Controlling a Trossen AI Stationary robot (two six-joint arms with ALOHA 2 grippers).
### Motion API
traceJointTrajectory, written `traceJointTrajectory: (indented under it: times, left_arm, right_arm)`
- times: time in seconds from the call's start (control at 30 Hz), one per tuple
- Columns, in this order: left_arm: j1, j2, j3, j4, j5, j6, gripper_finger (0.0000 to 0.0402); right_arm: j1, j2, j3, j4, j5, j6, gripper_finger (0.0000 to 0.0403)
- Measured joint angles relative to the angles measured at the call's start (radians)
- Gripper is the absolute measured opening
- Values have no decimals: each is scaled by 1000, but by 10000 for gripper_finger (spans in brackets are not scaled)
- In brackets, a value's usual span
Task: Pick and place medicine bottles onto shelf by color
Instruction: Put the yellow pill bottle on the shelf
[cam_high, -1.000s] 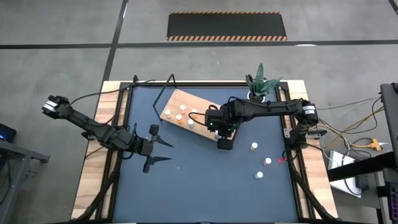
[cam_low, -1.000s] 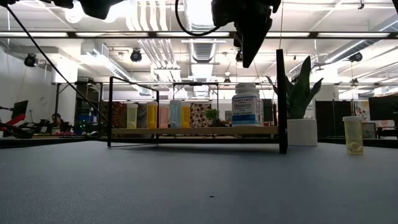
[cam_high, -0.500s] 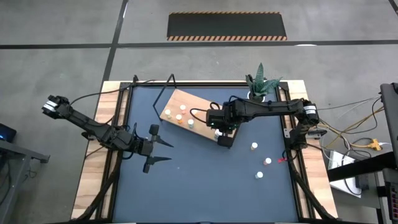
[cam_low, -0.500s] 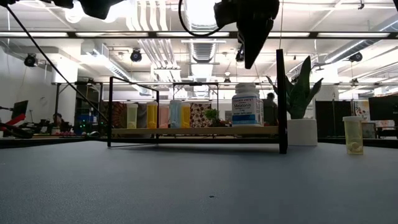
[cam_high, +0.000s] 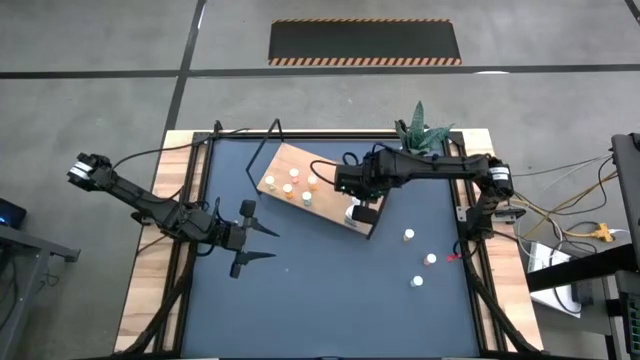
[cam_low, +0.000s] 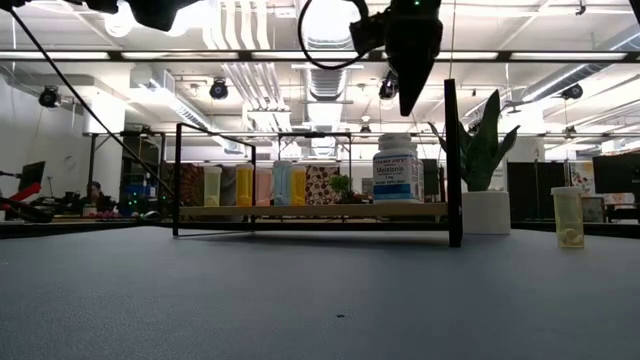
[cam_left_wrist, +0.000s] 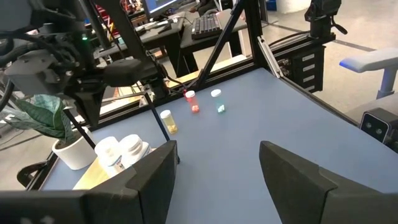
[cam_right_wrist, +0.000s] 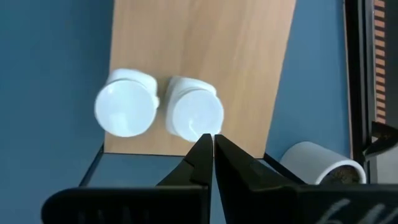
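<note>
The shelf (cam_high: 300, 190), a light wooden board in a black frame, lies at the table's far middle. It carries several small bottles (cam_high: 292, 182) and two big white bottles (cam_high: 358, 212) at its right end. My right gripper (cam_right_wrist: 212, 142) hangs shut above those two white caps (cam_right_wrist: 196, 116), clear of them; the low view shows its tip (cam_low: 408, 102) well above the bottle (cam_low: 397, 168). Three small bottles (cam_high: 418, 258) stand loose on the table's right side. My left gripper (cam_high: 262, 244) waits open at the table's left, holding nothing.
A white pot with a green plant (cam_high: 416, 145) stands by the far edge, just right of the shelf. The shelf's black posts (cam_low: 452, 165) rise around the board. Bare blue tabletop (cam_high: 320, 290) spreads across the near half.
My right gripper has drawn back a little toward the table's far edge over the shelf's right end and has rolled and tipped, staying shut. The two big white bottles, covered by it before in the high view, now show.
</note>
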Motion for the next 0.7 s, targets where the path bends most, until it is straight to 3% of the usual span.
traceJointTrajectory:
  times: [0.7]
  left_arm:
    - [0, 0, 0, 0, 0, 0, 212]
  right_arm:
    - [-9, -20, -1, -31, -22, 32, 9]
